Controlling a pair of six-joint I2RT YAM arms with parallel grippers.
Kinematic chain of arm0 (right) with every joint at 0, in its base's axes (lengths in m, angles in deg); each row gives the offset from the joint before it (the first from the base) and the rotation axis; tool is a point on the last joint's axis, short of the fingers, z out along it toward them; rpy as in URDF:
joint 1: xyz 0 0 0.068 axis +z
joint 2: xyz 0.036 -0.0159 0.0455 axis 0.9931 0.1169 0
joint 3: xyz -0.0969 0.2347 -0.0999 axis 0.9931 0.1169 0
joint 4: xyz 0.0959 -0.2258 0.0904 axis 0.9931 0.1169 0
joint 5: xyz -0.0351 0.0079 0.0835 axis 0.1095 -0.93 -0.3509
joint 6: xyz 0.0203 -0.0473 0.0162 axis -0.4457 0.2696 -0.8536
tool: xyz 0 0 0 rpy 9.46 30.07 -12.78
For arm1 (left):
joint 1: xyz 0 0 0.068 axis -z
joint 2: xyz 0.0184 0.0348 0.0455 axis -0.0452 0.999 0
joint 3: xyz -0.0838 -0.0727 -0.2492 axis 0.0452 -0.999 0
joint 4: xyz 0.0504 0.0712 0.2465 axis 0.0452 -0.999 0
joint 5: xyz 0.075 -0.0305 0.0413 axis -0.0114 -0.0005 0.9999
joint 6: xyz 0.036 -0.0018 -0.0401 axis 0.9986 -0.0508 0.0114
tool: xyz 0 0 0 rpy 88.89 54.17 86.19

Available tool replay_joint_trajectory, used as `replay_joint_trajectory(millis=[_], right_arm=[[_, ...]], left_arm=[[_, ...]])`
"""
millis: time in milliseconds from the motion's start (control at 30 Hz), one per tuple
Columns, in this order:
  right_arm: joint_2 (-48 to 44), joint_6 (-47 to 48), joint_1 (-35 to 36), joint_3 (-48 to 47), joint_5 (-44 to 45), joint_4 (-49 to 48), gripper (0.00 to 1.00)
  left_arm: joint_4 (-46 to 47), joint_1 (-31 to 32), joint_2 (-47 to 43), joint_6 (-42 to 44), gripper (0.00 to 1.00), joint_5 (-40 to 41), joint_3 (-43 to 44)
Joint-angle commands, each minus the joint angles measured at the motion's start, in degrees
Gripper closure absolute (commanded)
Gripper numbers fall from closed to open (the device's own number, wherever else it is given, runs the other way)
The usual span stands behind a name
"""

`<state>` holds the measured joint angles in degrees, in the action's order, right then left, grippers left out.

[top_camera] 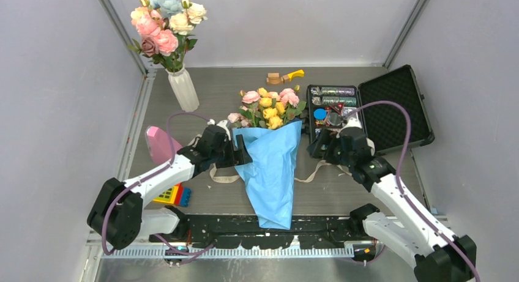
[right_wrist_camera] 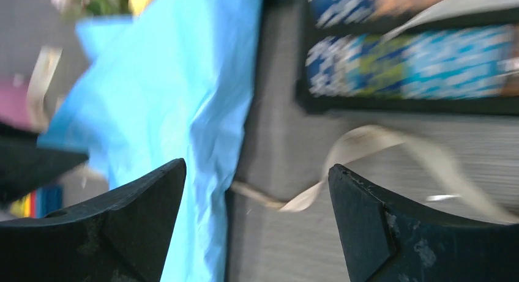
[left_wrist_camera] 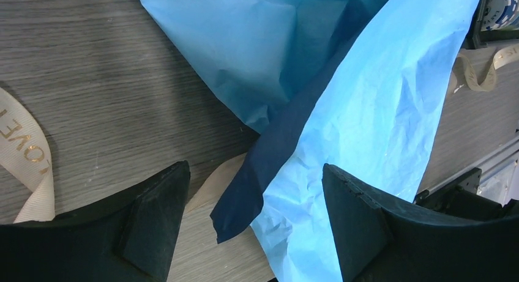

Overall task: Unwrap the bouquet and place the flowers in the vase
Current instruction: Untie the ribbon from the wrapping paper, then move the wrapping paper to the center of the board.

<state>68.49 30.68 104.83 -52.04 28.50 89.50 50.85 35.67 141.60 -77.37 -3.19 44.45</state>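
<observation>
The bouquet [top_camera: 271, 166] lies in the middle of the table, its light blue paper wrap [left_wrist_camera: 379, 123] still round the stems and a dark blue flap [left_wrist_camera: 275, 153] showing. The flowers [top_camera: 269, 107], yellow and pink roses, stick out at its far end. Loose cream ribbon [top_camera: 223, 177] trails on both sides of it [right_wrist_camera: 367, 147]. My left gripper [top_camera: 245, 152] is open at the wrap's left edge, with the paper's edge under its jaws [left_wrist_camera: 254, 227]. My right gripper [top_camera: 318, 148] is open just right of the wrap [right_wrist_camera: 257, 227], holding nothing. The white ribbed vase [top_camera: 183, 89] stands at the back left with bigger blooms in it.
A pink cone-shaped block [top_camera: 160, 144] and coloured toy bricks [top_camera: 174, 195] sit by my left arm. An open black case [top_camera: 395, 104] with small items lies right of the bouquet, close to my right gripper. Wooden pieces and a yellow tool [top_camera: 284, 77] lie at the back.
</observation>
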Motion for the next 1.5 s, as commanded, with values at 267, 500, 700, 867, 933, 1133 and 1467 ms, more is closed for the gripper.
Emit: replay_joint_trajectory(millis=[267,500,700,867,933,1133,1467], right_arm=[[14.51,-8.63,18.01,7.76,-14.75,-20.94,0.23],[22.68,-8.52,21.05,7.07,-10.27,-23.34,0.55],[28.06,-8.58,21.60,5.68,-7.25,-28.70,0.87],[33.18,-7.02,21.57,3.21,0.10,-32.96,0.95],[35.30,-6.39,21.61,1.48,2.13,-33.74,0.96],[41.89,-3.83,21.48,-4.95,6.66,-34.91,0.99],[49.08,-1.80,20.41,-13.38,7.09,-34.09,0.88]], left_arm=[[7.21,3.71,4.59,-4.91,0.22,2.57,-1.37],[9.67,3.93,7.41,-4.30,0.57,4.12,-1.85],[10.20,3.81,8.19,-2.64,0.85,7.79,-1.13],[10.60,2.42,10.40,1.05,0.92,9.64,1.43],[10.71,1.12,11.64,2.27,0.93,9.71,2.52],[12.16,-3.92,14.76,4.23,0.94,6.24,5.30],[9.20,-10.73,15.59,7.15,0.60,2.62,9.28]])
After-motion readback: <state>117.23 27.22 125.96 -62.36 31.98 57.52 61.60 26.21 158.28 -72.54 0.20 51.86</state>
